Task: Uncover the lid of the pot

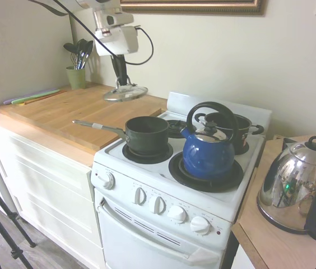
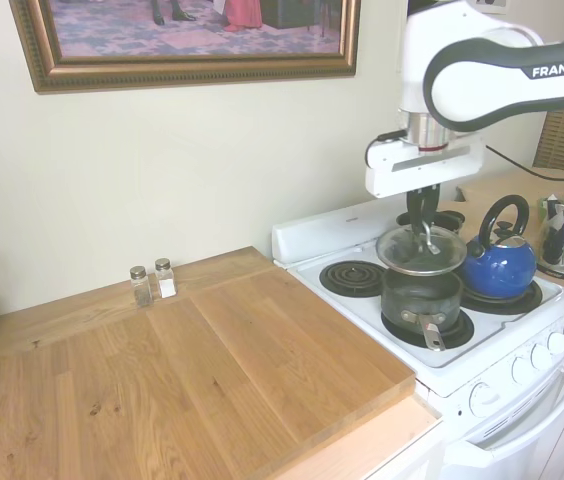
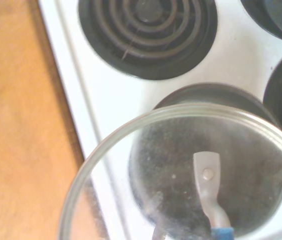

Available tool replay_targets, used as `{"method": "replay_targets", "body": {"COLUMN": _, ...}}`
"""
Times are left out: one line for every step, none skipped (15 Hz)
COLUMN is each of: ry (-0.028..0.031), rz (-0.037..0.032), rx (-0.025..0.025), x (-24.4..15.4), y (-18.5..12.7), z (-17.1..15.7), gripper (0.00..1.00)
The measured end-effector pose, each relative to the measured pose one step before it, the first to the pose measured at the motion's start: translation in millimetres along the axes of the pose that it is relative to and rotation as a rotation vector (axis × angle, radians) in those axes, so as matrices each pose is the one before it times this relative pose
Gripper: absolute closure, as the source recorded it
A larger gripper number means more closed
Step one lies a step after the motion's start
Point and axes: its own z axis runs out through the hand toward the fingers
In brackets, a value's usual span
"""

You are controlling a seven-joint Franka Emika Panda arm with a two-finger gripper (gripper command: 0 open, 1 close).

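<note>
Gripper [image 2: 425,232] pinching the loop handle of the lid [image 2: 422,250], held level in the air, clear of the pot [image 2: 421,297]. Pot open on the front burner of the stove [image 1: 163,174], its long handle pointing to 9 o'clock in the first exterior view. Blue kettle [image 1: 207,147] just beside it at 3 o'clock.
</note>
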Motion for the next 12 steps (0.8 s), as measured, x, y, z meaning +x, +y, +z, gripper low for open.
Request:
{"method": "replay_targets", "body": {"ry": 0.02787, "rz": -0.0014, "rx": -0.02419, "x": -20.12, "y": -8.86, "z": -7.14, "gripper": 1.0}}
{"method": "replay_targets", "body": {"ry": 0.02794, "rz": -0.00289, "rx": -0.02566, "x": -19.74, "y": -10.36, "z": -1.7, "gripper": 1.0}}
{"method": "replay_targets", "body": {"ry": 0.02829, "rz": -0.00695, "rx": -0.02979, "x": -21.35, "y": -11.94, "z": 2.84, "gripper": 1.0}}
{"method": "replay_targets", "body": {"ry": 0.03013, "rz": -0.00712, "rx": -0.0314, "x": -23.2, "y": -13.21, "z": 5.56, "gripper": 1.0}}
{"method": "replay_targets", "body": {"ry": 0.03184, "rz": -0.00621, "rx": -0.02991, "x": -20.81, "y": -12.41, "z": 6.16, "gripper": 1.0}}
{"method": "replay_targets", "body": {"ry": 0.02997, "rz": -0.00692, "rx": -0.02583, "x": -18.99, "y": -10.61, "z": 4.2, "gripper": 1.0}}
{"method": "replay_targets", "body": {"ry": 0.026, "rz": -0.00863, "rx": -0.02292, "x": -18.8, "y": -9.72, "z": 2.32, "gripper": 1.0}}
{"method": "replay_targets", "body": {"ry": 0.02122, "rz": -0.0069, "rx": -0.01675, "x": -14.79, "y": -8.17, "z": 1.77, "gripper": 1.0}}
{"method": "replay_targets", "body": {"ry": 0.0162, "rz": -0.00525, "rx": -0.01301, "x": -11.81, "y": -7.96, "z": 2.61, "gripper": 1.0}}
{"method": "replay_targets", "body": {"ry": 0.01181, "rz": -0.00486, "rx": -0.0189, "x": -11.47, "y": -8.43, "z": 5.38, "gripper": 1.0}}
{"method": "replay_targets", "body": {"ry": 0.00699, "rz": -0.00167, "rx": -0.02589, "x": -8.64, "y": -7.8, "z": 8.27, "gripper": 1.0}}
{"method": "replay_targets", "body": {"ry": 0.00716, "rz": 0.00079, "rx": -0.02397, "x": -5.35, "y": -7.38, "z": 8.57, "gripper": 1.0}}
